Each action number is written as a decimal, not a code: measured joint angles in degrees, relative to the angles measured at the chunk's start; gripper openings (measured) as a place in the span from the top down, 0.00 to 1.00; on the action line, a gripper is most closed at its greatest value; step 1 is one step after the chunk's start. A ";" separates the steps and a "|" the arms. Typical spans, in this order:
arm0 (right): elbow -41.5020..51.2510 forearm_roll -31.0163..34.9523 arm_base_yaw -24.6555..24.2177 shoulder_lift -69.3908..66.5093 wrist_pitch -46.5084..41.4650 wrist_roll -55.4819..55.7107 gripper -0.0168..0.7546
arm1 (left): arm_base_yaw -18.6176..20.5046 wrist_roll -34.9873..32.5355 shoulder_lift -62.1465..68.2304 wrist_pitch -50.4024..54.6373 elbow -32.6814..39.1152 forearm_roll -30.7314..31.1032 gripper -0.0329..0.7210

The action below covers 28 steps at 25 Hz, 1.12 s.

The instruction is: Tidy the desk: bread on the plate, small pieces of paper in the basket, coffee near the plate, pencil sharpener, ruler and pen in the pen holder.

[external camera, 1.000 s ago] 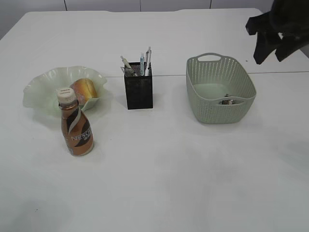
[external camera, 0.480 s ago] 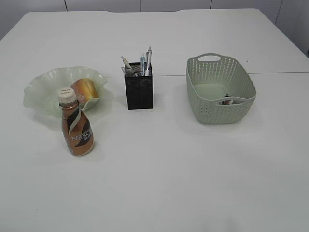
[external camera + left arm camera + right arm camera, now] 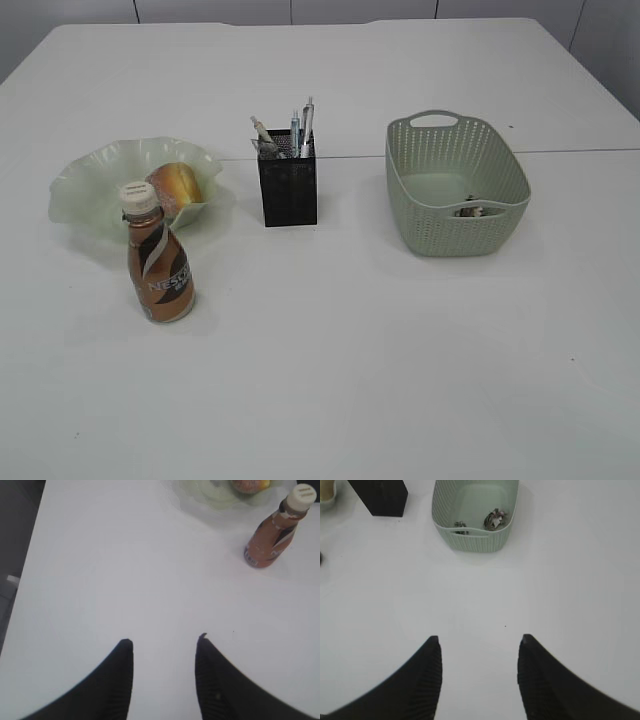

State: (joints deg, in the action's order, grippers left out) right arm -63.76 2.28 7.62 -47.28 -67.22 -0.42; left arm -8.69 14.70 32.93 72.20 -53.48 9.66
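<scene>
The bread (image 3: 176,186) lies on the pale green wavy plate (image 3: 85,185). The brown coffee bottle (image 3: 157,265) stands upright just in front of the plate; it also shows in the left wrist view (image 3: 274,532). The black mesh pen holder (image 3: 288,188) holds pens and other stationery (image 3: 300,128). The green basket (image 3: 500,165) holds small pieces of paper (image 3: 494,518). My left gripper (image 3: 164,641) is open and empty over bare table. My right gripper (image 3: 479,638) is open and empty, in front of the basket (image 3: 470,540). Neither gripper shows in the exterior view.
The white table (image 3: 350,360) has a seam line running across behind the holder. In the left wrist view the table's left edge (image 3: 31,550) borders a dark floor. The pen holder's base (image 3: 382,497) is at the right wrist view's top left.
The right arm, seen at the top right a second ago, has left the exterior view. The objects on the table have not moved.
</scene>
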 joint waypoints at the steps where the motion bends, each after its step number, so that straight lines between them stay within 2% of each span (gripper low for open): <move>1: 0.68 0.00 0.00 2.32 0.00 0.42 0.51 | 0.00 0.00 -1.33 0.00 0.00 0.38 0.55; 9: 5.91 0.35 0.00 20.16 -5.17 2.04 0.51 | 0.00 0.03 -13.16 0.26 0.49 3.14 0.55; 17: 11.22 3.26 0.00 39.35 -5.74 2.04 0.51 | 0.00 0.03 -27.96 0.51 7.94 3.51 0.55; 22: 14.19 5.31 0.00 48.21 -6.15 2.04 0.51 | 0.00 0.13 -32.26 1.10 12.55 0.04 0.54; 25: 16.54 3.98 0.00 48.69 -6.26 1.06 0.51 | 0.00 -0.68 -32.26 1.06 15.11 -2.61 0.53; 28: 20.24 3.14 0.00 48.69 -6.26 -1.97 0.51 | 0.00 -1.12 -32.26 0.30 18.72 -2.61 0.53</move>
State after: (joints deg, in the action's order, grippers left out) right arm -43.52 5.42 7.62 1.42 -73.48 -2.39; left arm -8.69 13.58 0.67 72.50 -34.76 7.05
